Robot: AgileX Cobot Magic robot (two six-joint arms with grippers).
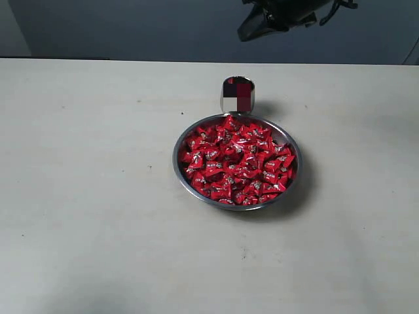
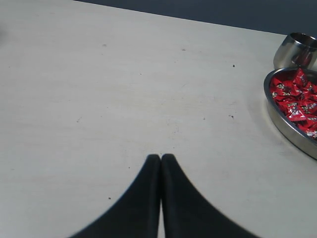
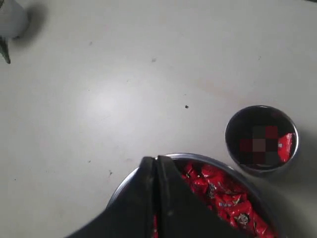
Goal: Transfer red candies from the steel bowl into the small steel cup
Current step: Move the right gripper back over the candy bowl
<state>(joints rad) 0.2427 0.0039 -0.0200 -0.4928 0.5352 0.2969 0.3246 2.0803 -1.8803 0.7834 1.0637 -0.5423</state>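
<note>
The steel bowl (image 1: 177, 157) sits mid-table, heaped with red candies (image 1: 236, 160). Just behind it, touching or nearly so, stands the small steel cup (image 1: 226, 99), with red showing inside. In the right wrist view my right gripper (image 3: 155, 159) is shut with nothing visible between its fingers. It hovers over the bowl's rim (image 3: 210, 159), with candies (image 3: 223, 193) beside it. The cup (image 3: 230, 133) holds at least one red candy (image 3: 285, 146). My left gripper (image 2: 161, 157) is shut and empty over bare table, well away from the bowl (image 2: 290, 130) and cup (image 2: 290, 52).
A dark part of the right arm (image 1: 275, 16) hangs at the top edge of the exterior view, above and behind the cup. A pale rounded object (image 3: 11, 20) shows in a corner of the right wrist view. The table (image 1: 85, 196) is a plain pale surface.
</note>
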